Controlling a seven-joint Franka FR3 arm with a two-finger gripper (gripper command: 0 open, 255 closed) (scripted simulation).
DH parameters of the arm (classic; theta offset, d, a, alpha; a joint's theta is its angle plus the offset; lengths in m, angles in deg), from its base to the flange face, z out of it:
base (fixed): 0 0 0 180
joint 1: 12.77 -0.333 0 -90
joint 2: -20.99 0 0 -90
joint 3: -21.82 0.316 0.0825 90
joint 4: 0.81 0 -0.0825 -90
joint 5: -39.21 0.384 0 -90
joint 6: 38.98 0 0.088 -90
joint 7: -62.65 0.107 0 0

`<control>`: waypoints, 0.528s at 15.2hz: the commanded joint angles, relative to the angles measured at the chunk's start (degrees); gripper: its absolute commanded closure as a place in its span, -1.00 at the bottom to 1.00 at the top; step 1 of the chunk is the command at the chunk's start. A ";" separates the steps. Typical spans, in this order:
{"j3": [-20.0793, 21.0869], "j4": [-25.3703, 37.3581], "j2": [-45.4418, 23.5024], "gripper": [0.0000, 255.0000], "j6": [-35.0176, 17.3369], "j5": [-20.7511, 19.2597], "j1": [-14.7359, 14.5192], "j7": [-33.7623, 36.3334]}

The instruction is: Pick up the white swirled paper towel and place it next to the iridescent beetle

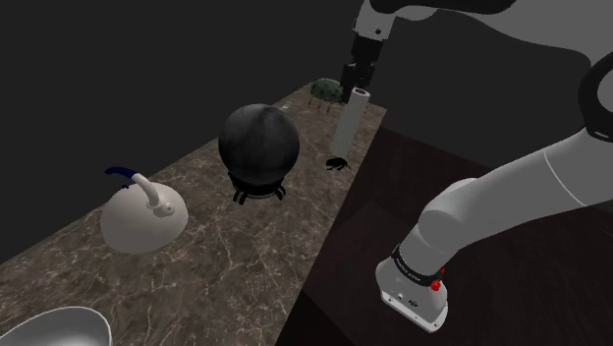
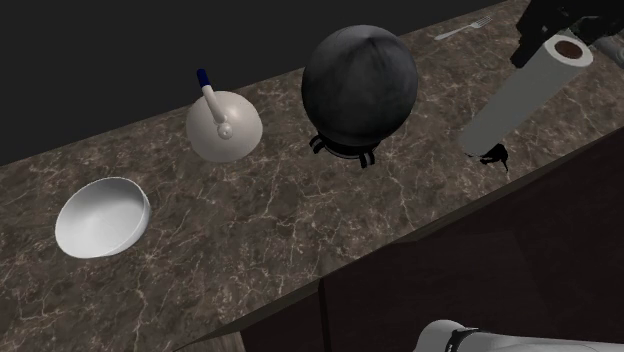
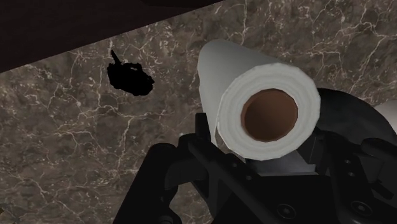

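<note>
My gripper [image 1: 356,79] is shut on the top end of a white paper towel roll [image 1: 351,123] with a brown cardboard core. The roll [image 2: 520,95] hangs nearly upright, slightly tilted, over the counter's near edge. Its lower end is close beside a small black beetle [image 1: 339,163] lying on the marble. I cannot tell whether the roll touches the counter. In the wrist view the roll [image 3: 254,95] sits clasped between the black fingers [image 3: 191,159], and the beetle [image 3: 130,77] lies on the counter beyond it, off to one side.
A dark brown marble counter [image 1: 226,265] carries a big black round pot on legs [image 1: 258,143], a white domed kettle with a blue handle [image 1: 144,216], a grey bowl [image 2: 100,215], a fork [image 2: 462,30] and a greenish thing [image 1: 325,90] at the far end.
</note>
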 commanded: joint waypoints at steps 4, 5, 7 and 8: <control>-0.02 -4.21 0.43 1.00 -3.81 -0.03 0.04 -0.10; -0.03 -5.01 0.46 1.00 -4.57 -0.03 0.04 -0.13; -0.05 -6.57 0.49 1.00 -6.11 -0.04 0.06 -0.18; -0.06 -7.33 0.48 1.00 -6.88 -0.04 0.06 -0.21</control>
